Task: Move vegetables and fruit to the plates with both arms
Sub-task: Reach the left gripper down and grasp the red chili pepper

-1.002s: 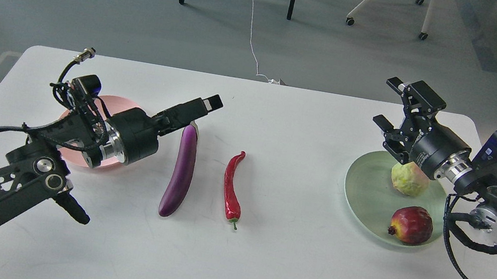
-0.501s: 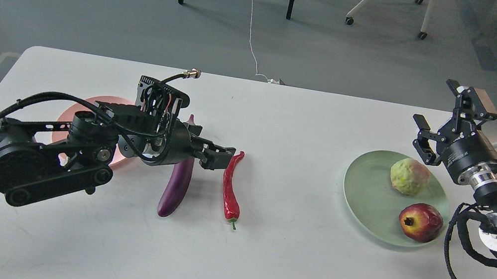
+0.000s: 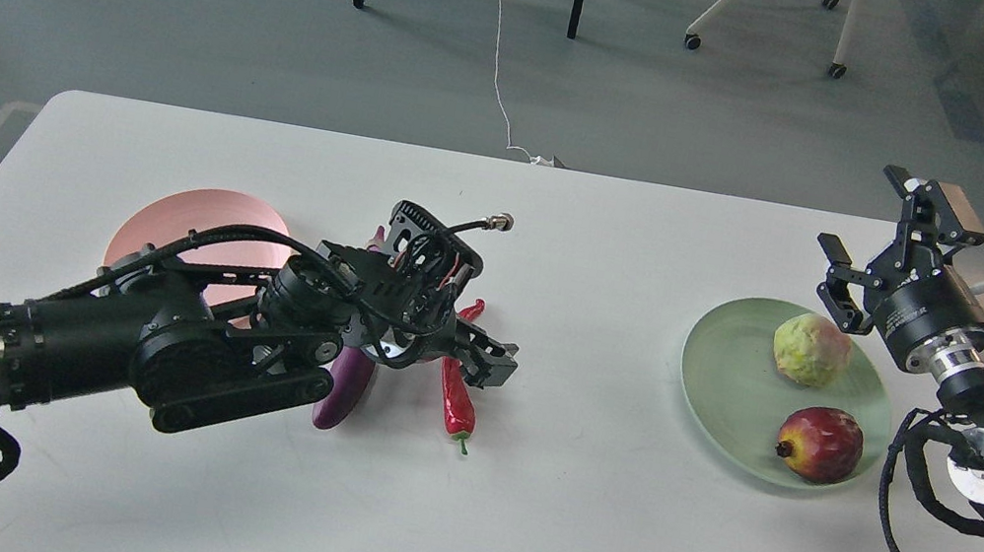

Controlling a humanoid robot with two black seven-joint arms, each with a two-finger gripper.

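Left claw (image 3: 487, 362) sits mid-frame over the chili (image 3: 457, 390), beside the eggplant (image 3: 341, 388); grip unclear. Right claw (image 3: 882, 246), spread, hangs upper right above the green plate (image 3: 716, 373) holding both fruits.

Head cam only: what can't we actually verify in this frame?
- Left end effector: seen dark at the red chili pepper; open, shut or gripping cannot be told.
- Purple eggplant: its middle is hidden behind the left arm; only the tips show.
- Pale pink plate: near rim is covered by the left arm.
- Right arm: cut off by the right edge of the head view.
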